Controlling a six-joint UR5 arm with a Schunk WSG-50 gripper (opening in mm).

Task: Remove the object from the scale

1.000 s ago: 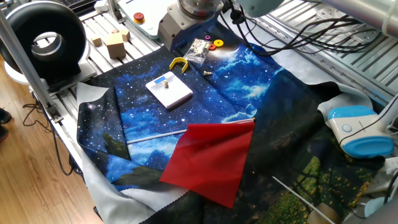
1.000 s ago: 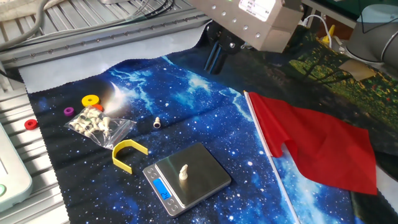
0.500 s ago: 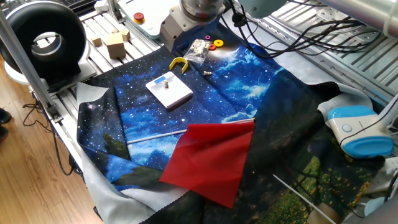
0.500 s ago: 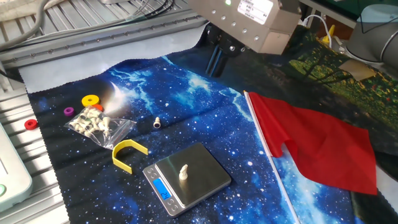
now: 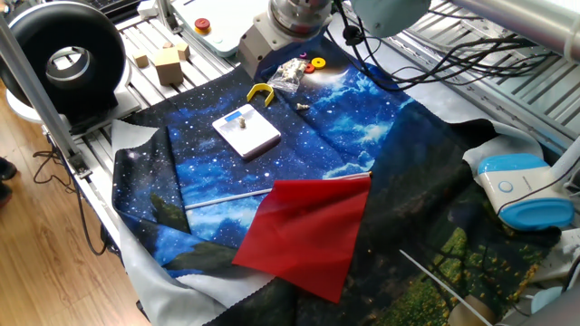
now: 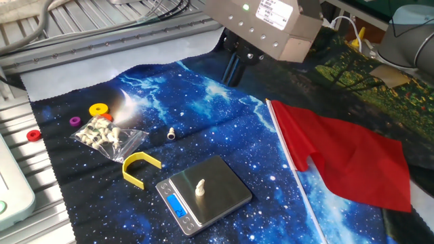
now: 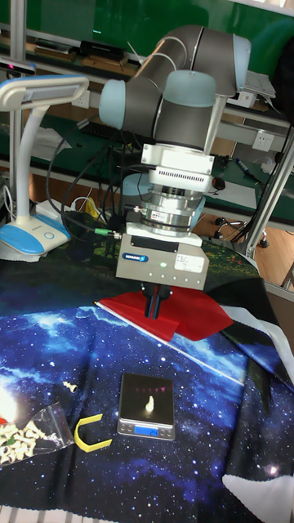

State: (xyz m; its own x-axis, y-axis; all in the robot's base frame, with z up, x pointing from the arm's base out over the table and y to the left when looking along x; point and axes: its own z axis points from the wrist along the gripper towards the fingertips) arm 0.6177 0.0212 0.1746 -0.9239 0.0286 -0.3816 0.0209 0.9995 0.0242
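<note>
My pincer, fingers nearly together, must open, center above the chess piece, and descend straight onto the scale.

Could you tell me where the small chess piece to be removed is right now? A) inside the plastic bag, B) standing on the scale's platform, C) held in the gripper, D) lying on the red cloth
B: the chess piece stands upright on the scale, while the gripper hangs apart above the cloth, holding nothing.
</note>
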